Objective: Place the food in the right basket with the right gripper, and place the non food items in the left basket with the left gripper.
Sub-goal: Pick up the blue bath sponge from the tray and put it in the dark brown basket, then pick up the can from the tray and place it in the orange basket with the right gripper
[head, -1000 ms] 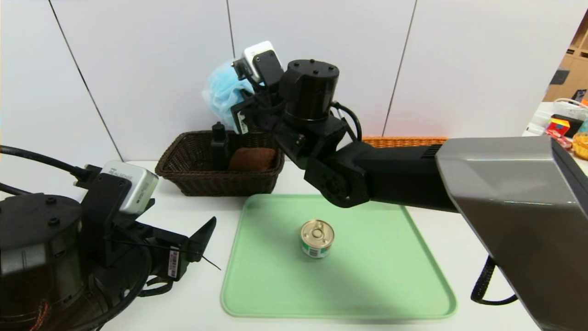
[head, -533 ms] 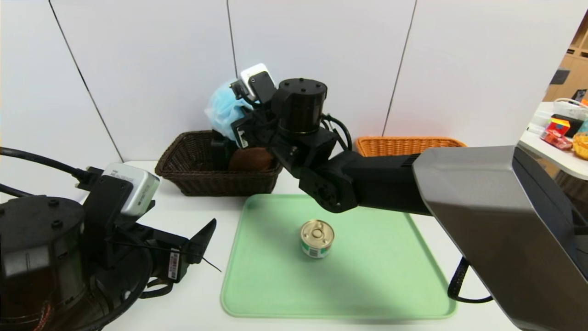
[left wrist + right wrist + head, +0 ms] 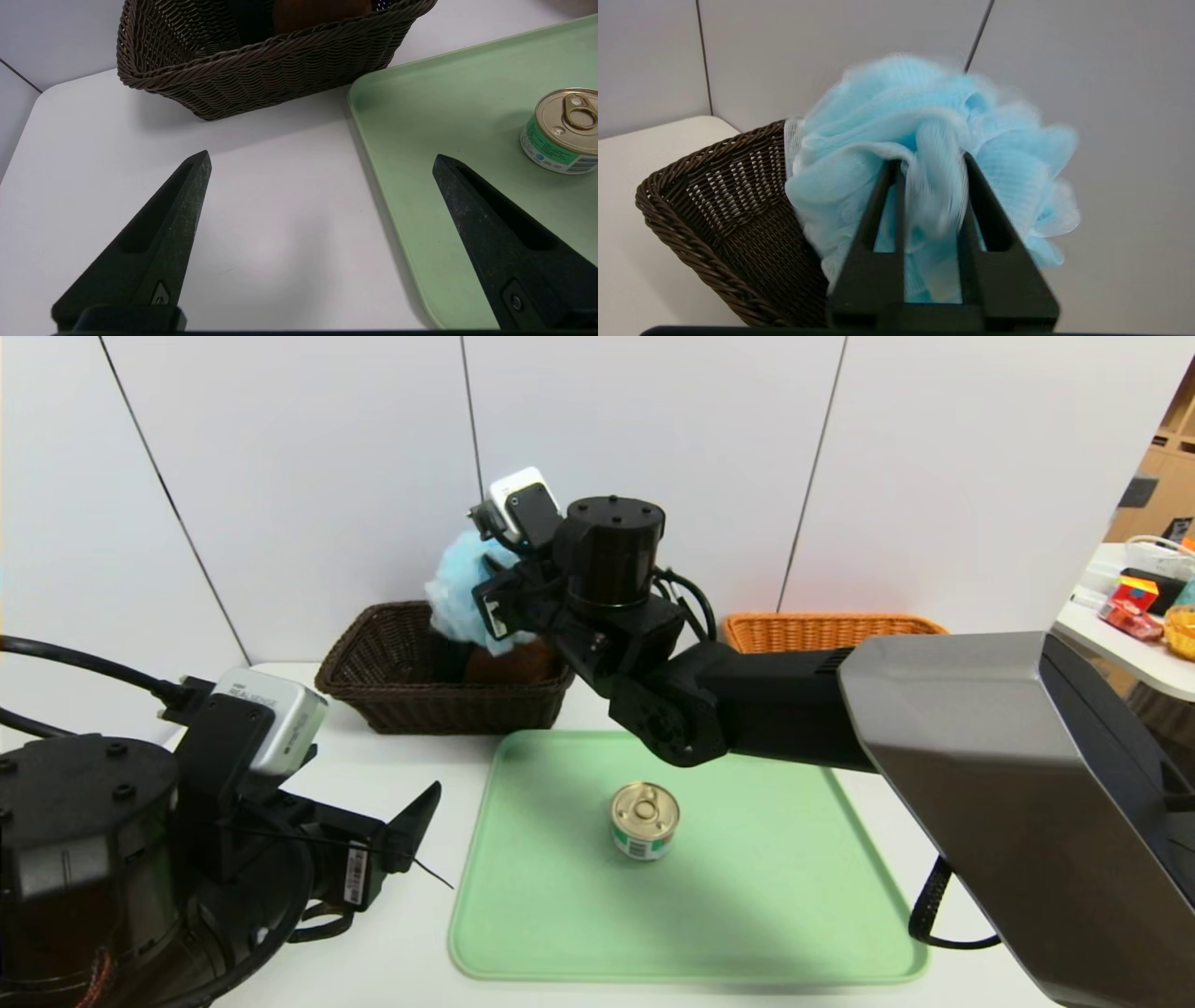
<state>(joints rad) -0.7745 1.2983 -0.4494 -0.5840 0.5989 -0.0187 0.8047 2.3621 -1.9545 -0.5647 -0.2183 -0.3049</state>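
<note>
My right gripper [image 3: 485, 609] hangs over the left basket [image 3: 392, 700], the dark brown one, reaching across from the right. Its fingers [image 3: 878, 210] stand a little apart, and mesh of the light blue bath pouf [image 3: 457, 593] still lies between them, blurred and sagging toward the basket [image 3: 714, 205]. A brown towel [image 3: 527, 663] lies inside. The food, a small tin can [image 3: 644, 821], stands on the green tray [image 3: 794, 915]. The orange right basket [image 3: 812, 627] shows behind the right arm. My left gripper [image 3: 411, 840] rests open and empty, low at the near left.
The white wall rises directly behind both baskets. A side table with bright clutter [image 3: 1139, 607] stands at the far right. The right arm's grey shell [image 3: 1008, 775] covers part of the table right of the tray. A black cable [image 3: 943, 919] loops near the tray's right edge.
The right gripper came down over the dark basket with the pouf, then its fingers parted slightly and the pouf sagged lower. The left arm and the can stayed put.
</note>
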